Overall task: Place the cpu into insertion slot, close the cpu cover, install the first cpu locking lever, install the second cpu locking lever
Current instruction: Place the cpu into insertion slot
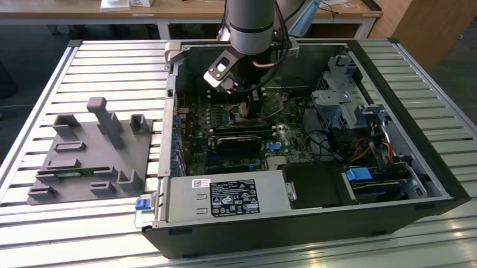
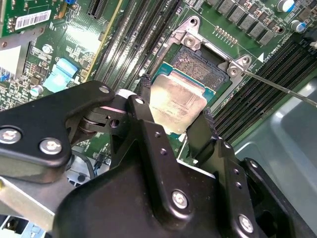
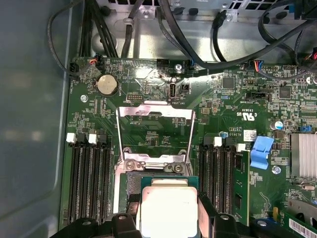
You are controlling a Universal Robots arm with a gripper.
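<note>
Gripped the cpu [image 2: 174, 99] by two opposite edges in the gripper [image 2: 177, 106], closed only to chip width, partly over the insertion slot [image 2: 203, 67] on the green board [image 3: 223, 109], cpu cover [image 3: 153, 110] lying open; risked, seemingly, bent socket pins if lowered off-square to the slot's frame.

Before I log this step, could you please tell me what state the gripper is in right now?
The gripper is closed on the cpu, holding it over the insertion slot.
</note>
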